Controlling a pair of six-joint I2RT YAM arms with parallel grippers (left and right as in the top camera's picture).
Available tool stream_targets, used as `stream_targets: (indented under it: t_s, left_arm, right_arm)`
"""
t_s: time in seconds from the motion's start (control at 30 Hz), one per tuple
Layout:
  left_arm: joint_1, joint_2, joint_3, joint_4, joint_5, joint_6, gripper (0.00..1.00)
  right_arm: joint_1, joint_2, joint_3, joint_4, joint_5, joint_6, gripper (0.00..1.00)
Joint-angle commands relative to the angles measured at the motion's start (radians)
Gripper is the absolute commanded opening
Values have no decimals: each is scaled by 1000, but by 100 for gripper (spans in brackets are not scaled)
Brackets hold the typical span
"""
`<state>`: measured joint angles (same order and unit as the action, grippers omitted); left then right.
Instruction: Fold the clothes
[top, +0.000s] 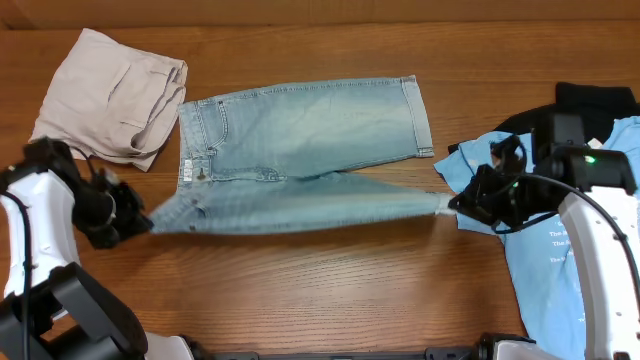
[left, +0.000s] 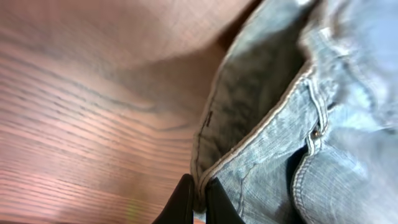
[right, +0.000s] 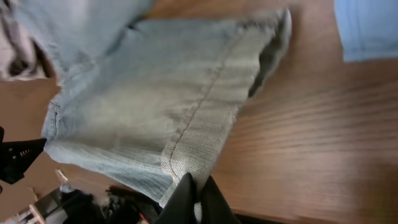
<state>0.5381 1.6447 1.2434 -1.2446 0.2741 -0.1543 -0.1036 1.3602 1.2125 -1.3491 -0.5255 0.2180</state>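
- Wooden table (top: 320, 300) fills the overhead view, with the denim shorts (top: 300, 135) spread across its middle, waistband to the left and leg hems to the right.
- The far leg of the denim shorts lies flat. The near leg is drawn into a long narrow band between the two grippers.
- The left gripper (top: 140, 222) is at the near-left corner of the denim shorts. In its wrist view the left gripper (left: 198, 200) has its fingers pinched tight on the waistband edge, with only a sliver of cloth between them.
- The right gripper (top: 455, 204) is at the near-right corner of the denim shorts. In its wrist view the right gripper (right: 196, 200) is clamped on the stitched hem of that leg.
- The stretched leg may be raised a little off the wood, but the overhead view does not settle this.
- Beige shorts (top: 110, 95) lie just beyond the waistband, at the far left of the denim shorts and touching or nearly touching them.
- A blue T-shirt (top: 545, 270) lies right of the leg hems, close to the right gripper, and a black garment (top: 590, 97) shows at its far edge.
- Bare wood runs along the whole near side of the denim shorts, and a narrower strip runs along their far edge.
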Motion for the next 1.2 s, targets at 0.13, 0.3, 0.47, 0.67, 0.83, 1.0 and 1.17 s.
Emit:
stream_targets:
  t_s: [0.13,0.3,0.47,0.67,0.83,1.0,1.17]
  left_arm:
    - [-59,-27,61,36,-65,-9,4]
    - [-112,-28,61,184,-50,-32,4]
    - [-144,-27,61,334,-37,-40,4]
    - [-198,-27,61,476,-37,-41,4]
    - [-269,-25,61,583,-42,-40,4]
    - [-315,-9,61,595,-126,-47,4]
    - [-317,15,61,600,-151,-64,4]
  right_arm:
    - [-14,-9,43,223,53,96,4]
    - [-14,18,43,421,54,180,4]
    - [-2,116,43,554,53,237,4]
    - [5,241,43,707,50,255,4]
    - [5,317,43,830,53,274,4]
    - [6,382,43,964,27,288,4]
    - [6,438,43,1082,-37,288,4]
